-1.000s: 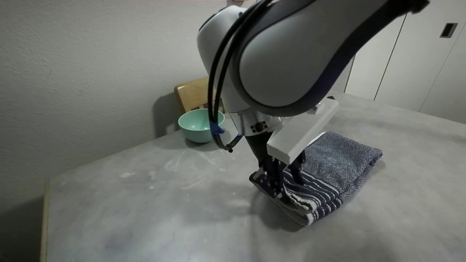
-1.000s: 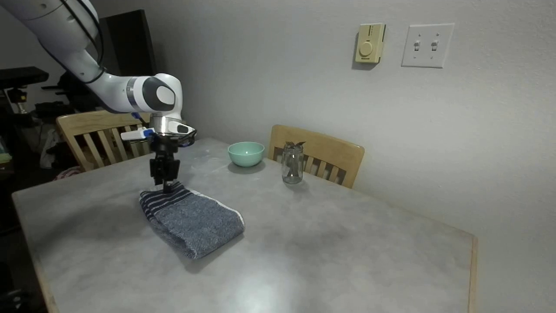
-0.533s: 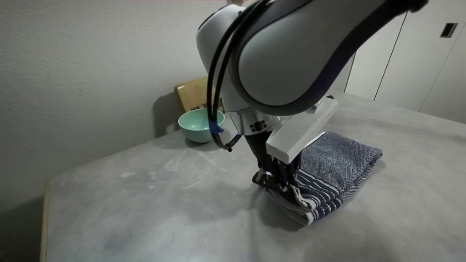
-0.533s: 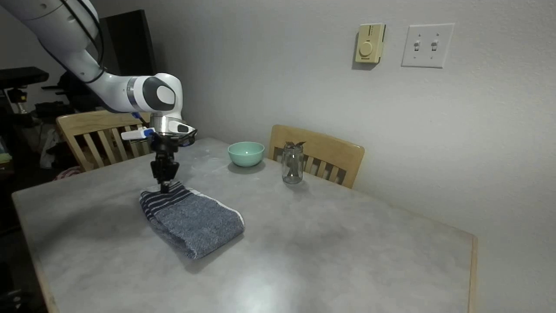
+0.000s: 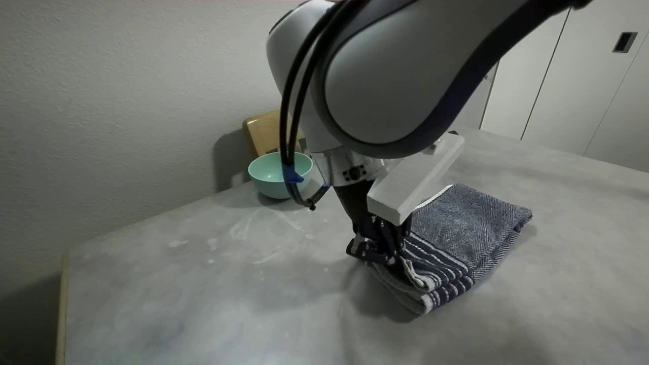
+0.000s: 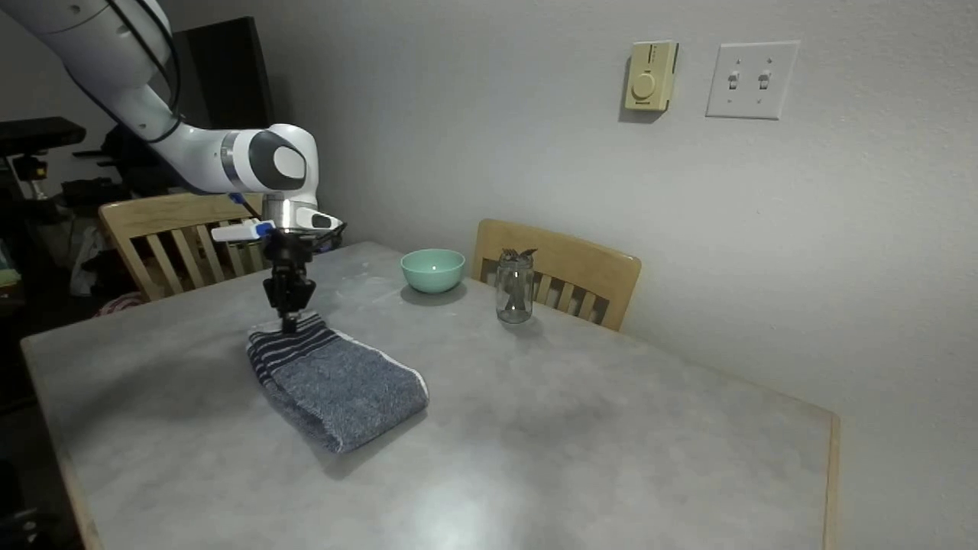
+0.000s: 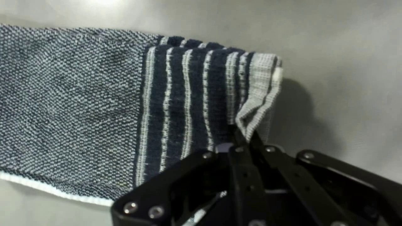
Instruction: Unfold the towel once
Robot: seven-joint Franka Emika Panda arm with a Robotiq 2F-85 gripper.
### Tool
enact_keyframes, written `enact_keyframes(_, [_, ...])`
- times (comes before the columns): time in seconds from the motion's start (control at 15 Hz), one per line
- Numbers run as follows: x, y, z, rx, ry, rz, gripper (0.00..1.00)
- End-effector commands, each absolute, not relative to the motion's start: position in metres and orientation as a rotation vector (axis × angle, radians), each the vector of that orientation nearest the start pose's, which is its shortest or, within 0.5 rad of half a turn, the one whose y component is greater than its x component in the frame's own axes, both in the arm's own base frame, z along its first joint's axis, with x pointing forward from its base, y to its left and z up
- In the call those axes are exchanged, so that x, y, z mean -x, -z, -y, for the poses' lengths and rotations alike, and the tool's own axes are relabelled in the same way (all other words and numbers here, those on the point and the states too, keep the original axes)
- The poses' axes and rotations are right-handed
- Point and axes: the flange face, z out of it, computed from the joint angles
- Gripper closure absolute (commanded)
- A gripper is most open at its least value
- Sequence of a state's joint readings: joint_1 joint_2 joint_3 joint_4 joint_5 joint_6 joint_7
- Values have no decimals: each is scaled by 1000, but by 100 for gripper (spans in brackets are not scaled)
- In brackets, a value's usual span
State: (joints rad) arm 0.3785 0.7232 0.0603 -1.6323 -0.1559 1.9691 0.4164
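Note:
The towel (image 6: 355,386) lies folded in layers on the table, grey-blue with a navy and white striped end, and shows in both exterior views. My gripper (image 7: 246,135) is shut on the pale hem at that striped end, which bunches into a narrow pinch between the fingers in the wrist view. Seen from outside, the gripper (image 5: 404,274) points down at the towel (image 5: 469,223), its tips partly hidden by the cloth. The lower layers of the striped end show beneath the pinched edge.
A teal bowl (image 6: 432,272) stands behind the towel near the wall. Further along is a glass jar (image 6: 515,294) with utensils in it. Wooden chairs (image 6: 592,260) stand against the far edges of the grey table (image 6: 611,443).
The fingers have come together on the towel's hem. The gripper has since moved slightly, and the pinched striped end has shifted a little with it.

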Motion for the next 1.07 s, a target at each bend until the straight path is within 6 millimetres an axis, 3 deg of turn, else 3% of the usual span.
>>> enact_keyframes(0.0, [-604, -178, -285, 3301, -417, 389, 99])
enact_keyframes(0.27, [-615, -192, -298, 3243, -319, 558, 99])
enact_keyframes(1.0, [-615, -239, -297, 2912, -22, 1178, 99])
